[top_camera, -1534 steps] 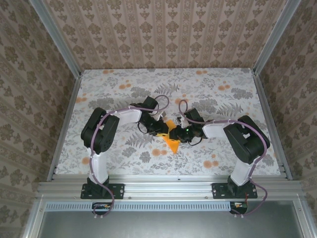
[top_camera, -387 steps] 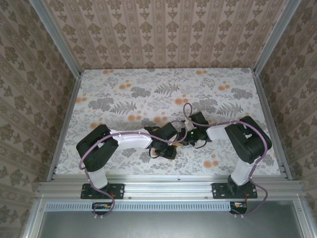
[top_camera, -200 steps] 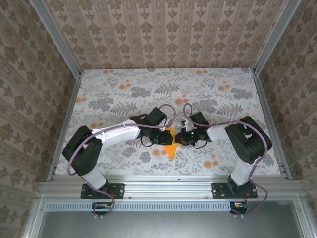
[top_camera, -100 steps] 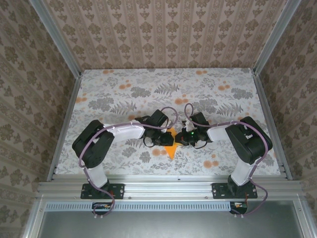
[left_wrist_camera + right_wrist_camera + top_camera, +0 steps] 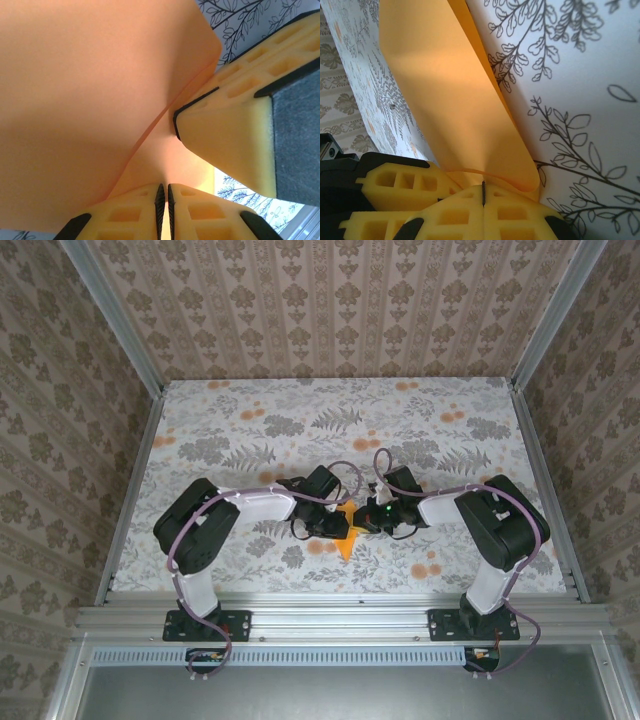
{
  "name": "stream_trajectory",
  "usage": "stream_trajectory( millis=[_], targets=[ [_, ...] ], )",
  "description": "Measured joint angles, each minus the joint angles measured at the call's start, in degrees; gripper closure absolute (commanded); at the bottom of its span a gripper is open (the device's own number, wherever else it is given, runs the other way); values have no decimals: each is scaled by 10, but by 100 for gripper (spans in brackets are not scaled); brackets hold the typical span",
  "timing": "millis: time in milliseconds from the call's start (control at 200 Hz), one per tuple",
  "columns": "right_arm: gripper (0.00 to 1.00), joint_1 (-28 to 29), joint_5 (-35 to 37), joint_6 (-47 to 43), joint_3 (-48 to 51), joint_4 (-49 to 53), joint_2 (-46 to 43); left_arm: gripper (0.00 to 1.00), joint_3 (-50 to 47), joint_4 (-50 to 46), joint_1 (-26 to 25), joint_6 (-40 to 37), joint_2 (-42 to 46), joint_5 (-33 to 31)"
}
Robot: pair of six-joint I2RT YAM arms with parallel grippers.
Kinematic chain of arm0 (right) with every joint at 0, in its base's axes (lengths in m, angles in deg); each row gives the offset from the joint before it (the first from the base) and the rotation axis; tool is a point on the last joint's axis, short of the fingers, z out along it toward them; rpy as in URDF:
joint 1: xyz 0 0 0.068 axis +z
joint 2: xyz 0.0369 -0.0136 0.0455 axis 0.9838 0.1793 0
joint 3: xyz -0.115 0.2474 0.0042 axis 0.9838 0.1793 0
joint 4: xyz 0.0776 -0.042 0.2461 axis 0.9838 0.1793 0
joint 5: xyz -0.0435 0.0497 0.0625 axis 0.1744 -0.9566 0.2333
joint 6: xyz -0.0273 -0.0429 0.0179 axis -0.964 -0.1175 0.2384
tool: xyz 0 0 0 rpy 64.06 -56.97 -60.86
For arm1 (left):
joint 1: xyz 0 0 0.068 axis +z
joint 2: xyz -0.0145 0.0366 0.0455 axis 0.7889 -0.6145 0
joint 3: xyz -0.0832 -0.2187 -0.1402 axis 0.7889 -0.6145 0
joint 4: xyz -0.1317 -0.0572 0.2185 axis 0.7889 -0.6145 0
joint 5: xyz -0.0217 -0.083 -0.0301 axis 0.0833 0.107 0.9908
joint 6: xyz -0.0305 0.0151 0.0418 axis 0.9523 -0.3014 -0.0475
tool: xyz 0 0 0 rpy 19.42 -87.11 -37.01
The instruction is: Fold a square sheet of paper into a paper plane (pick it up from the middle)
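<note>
The paper [image 5: 345, 542] is sticking out as a creased orange point on the near side of both jaws, low over the counter [image 5: 240, 430]. The left jaws are pressing almost fully together, their yellow pads [image 5: 125, 215] pinching a fold of the paper. The right jaws are meeting them tip to tip, pads [image 5: 457, 216] squeezing flat together on the paper's edge. Beyond both jaws the flowered counter is running back to the wall [image 5: 330, 310].

Top view: left claw [image 5: 337, 525], right claw [image 5: 363, 521] cover most of paper [image 5: 345, 543]. Left wrist crops it top and left.
</note>
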Motion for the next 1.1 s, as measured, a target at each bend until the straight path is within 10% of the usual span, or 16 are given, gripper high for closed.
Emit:
stream_trajectory(
  millis=[1100],
  targets=[
    [96, -25, 33, -35, -35, 48, -40, 86, -6, 6, -1, -40, 2, -17]
  ],
)
